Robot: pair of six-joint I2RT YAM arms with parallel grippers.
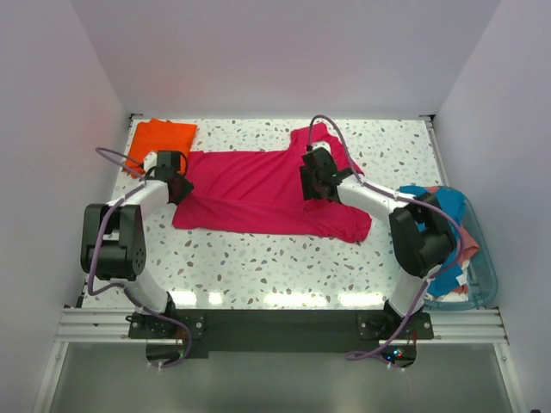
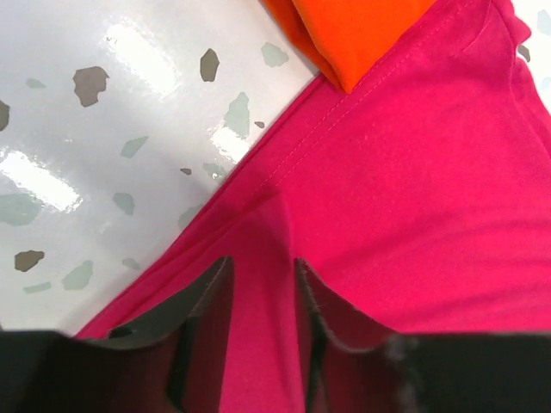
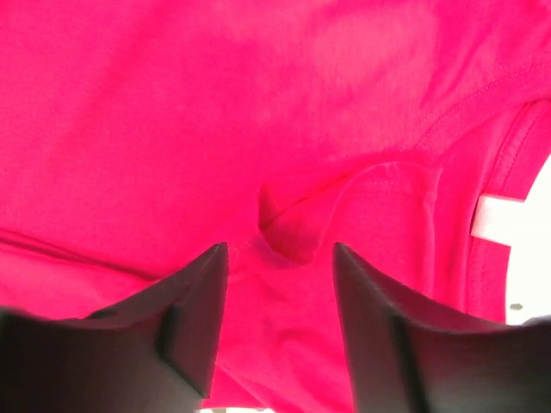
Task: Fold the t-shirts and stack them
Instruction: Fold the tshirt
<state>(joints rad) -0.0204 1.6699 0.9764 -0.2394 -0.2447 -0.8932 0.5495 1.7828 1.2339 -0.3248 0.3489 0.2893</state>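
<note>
The magenta-red t-shirt (image 1: 250,194) lies spread across the middle of the table (image 1: 284,258). The left gripper (image 2: 263,271) is at its left hem, jaws pinched on a raised ridge of cloth. The right gripper (image 3: 280,254) is near the collar, jaws apart, straddling a small pucker. The orange t-shirt (image 1: 162,138) sits folded at the far left corner (its edge overlapping the magenta hem).

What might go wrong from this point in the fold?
1. The folded orange t-shirt has a corner touching the magenta t-shirt right beside the left pincer. Pulling that edge may drag the orange one out of shape.
2. The right pincer stands open over only a small pucker near the collar. Closing there may slip or catch one layer.
</note>
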